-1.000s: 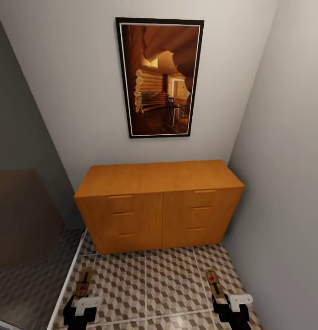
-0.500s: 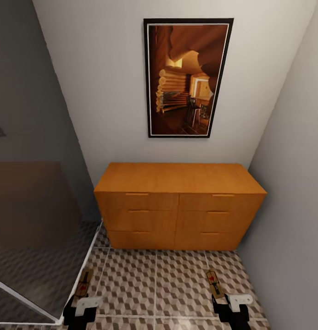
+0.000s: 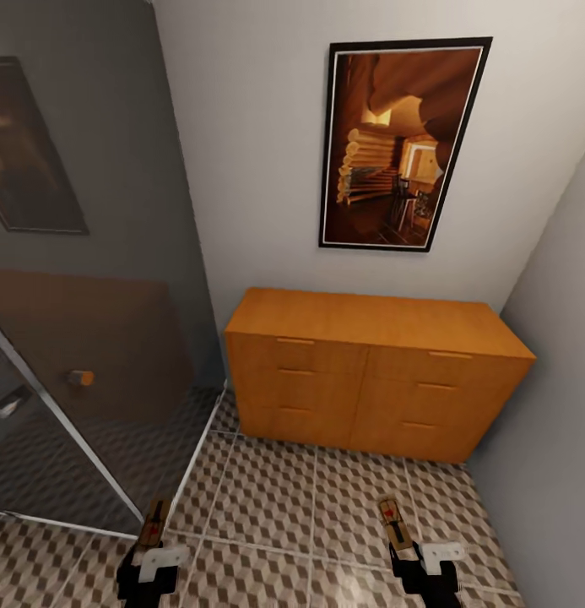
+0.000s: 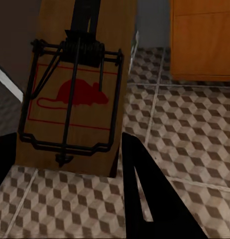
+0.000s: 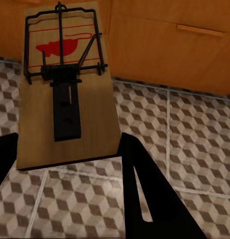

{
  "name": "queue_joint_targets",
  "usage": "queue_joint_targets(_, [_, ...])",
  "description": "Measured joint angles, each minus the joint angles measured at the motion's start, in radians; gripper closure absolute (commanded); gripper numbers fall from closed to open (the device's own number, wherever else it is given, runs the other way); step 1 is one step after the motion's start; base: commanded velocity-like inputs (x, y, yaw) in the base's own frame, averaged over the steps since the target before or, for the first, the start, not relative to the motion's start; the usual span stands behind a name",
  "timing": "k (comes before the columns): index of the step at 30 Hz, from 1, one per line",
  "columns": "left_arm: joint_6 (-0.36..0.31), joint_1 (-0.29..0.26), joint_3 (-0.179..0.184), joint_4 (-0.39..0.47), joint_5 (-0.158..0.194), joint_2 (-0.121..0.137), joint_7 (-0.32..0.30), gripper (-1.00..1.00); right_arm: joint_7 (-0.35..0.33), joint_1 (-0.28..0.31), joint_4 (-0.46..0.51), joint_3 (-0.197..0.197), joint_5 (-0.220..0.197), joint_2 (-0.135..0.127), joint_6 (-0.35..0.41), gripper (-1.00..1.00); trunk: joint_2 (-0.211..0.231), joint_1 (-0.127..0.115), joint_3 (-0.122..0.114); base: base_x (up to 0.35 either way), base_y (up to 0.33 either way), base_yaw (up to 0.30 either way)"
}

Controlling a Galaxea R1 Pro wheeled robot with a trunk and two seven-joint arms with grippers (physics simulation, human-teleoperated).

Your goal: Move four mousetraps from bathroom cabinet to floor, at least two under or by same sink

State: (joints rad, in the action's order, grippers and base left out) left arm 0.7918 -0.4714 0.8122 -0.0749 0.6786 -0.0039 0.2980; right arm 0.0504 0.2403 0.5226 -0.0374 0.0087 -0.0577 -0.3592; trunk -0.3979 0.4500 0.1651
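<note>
a narrow bathroom corner with pale walls, a framed picture point(image 3: 403, 143) above the low orange-brown cabinet point(image 3: 372, 380), its drawers shut, and a dark glass panel point(image 3: 89, 338) on the left. the bathroom floor point(image 3: 326, 515) has cube-pattern tiles. the left gripper point(image 3: 148, 553) has its fingers closed on one mousetrap point(image 4: 75, 84), held above the tiles. the right gripper point(image 3: 414, 553) grips another mousetrap point(image 5: 65, 84) the same way.

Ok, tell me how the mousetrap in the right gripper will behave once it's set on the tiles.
The mousetrap looks like a stiff, flat wooden board, so it should lie flat and not roll. Probably light, being thin. Its wire bar could snap if knocked, so the right gripper should lower it gently.
</note>
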Motion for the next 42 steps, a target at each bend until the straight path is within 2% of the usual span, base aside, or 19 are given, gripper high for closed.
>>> queue_joint_targets(6, [0.0, 0.0, 0.0, 0.0, 0.0, -0.001, 0.0, 1.0, 0.0, 0.0, 0.0, 0.0, 0.0, 0.0, 0.0, 1.0, 0.0, 0.0, 0.0, -0.142, 0.06, 0.246])
queue_joint_targets(24, [-0.001, 0.0, 0.001, 0.001, 0.001, -0.004, 0.0, 1.0, 0.001, 0.0, -0.001, 0.0, 0.0, 0.002, 0.0, 1.0, 0.0, -0.001, 0.0, -0.004, 0.002, 0.246])
queue_joint_targets(31, [-0.06, 0.0, 0.001, 0.001, 0.001, -0.004, -0.002, 1.0, 0.001, 0.0, -0.001, 0.0, 0.001, 0.002, 0.001, 1.0, 0.0, -0.001, 0.0, 0.0, 0.0, 0.246])
queue_joint_targets(42, [-0.068, 0.0, 0.001, 0.001, 0.0, -0.004, -0.003, 1.0, 0.001, 0.0, -0.001, 0.0, 0.001, 0.002, 0.0, 1.0, 0.0, -0.001, 0.0, 0.0, 0.0, 0.246])
